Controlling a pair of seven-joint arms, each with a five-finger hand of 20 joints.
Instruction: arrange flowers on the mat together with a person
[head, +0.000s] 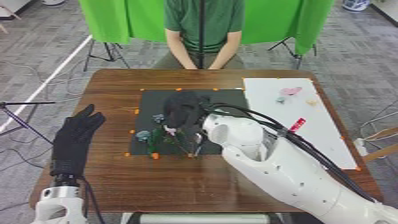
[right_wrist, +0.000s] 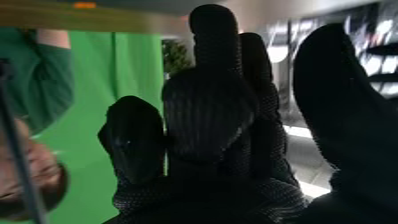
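Table (head: 160, 182): brown, beneath the fingers of the right hand (head: 184, 107). Curtain (head: 273, 25): green, beyond the table, well apart from the fingers. Right arm (head: 293, 172): white, reaches from the near edge to the right hand's fingers. Sheet (head: 275, 107): white, on the robot's right of those fingers and apart from them. Mat (head: 231, 96): dark, lies under the right hand and to the robot's right of the fingers of the left hand (head: 73, 140).

Left hand: fingers straight, slightly spread, directed toward the far side of the table. Right hand: positioned over the mat. The wrist view of the right hand (right_wrist: 213, 175) shows most fingers upright and close together, with one broad digit standing apart. Whether they pinch a stem cannot be told.

Flowers on the mat: two blue-grey flowers (head: 143, 135) lie between the left fingers and the right fingers. A pale pink flower (head: 171, 130) is just beside the right hand; contact cannot be told. Green stems (head: 153, 144) lie near it, on the side toward the left fingers.

Flowers on the sheet: pink (head: 290, 91), pale blue (head: 281, 100) and yellow (head: 312, 102), all beyond the right fingers on the robot's right. Red tag (head: 298, 124): on the right arm's cable, over the sheet, well apart from the fingers
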